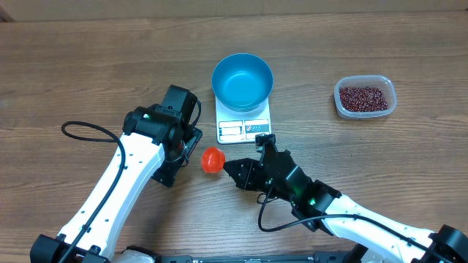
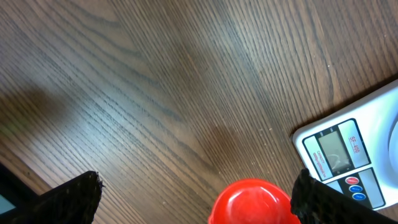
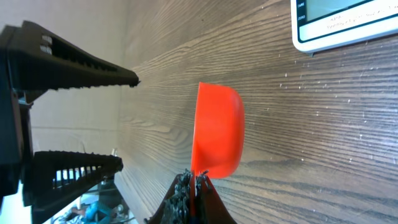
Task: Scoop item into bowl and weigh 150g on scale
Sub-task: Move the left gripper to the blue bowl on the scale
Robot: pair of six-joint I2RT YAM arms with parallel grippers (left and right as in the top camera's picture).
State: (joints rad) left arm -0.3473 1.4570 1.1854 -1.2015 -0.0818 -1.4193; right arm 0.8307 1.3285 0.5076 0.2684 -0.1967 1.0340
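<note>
**Scoop held well above the table.** Right gripper: jaws pinched shut on the thin handle of the red scoop. Left gripper: jaws spread wide, empty, flanking the scoop. The beans lie in the clear tub, well apart from the blue bowl on the scale. Risks: so narrow a pinch may let the scoop twist, and moving it could snag the left fingers.

Wood-grain table fills bkgd, evenly lit, w/ soft shadows.
</note>
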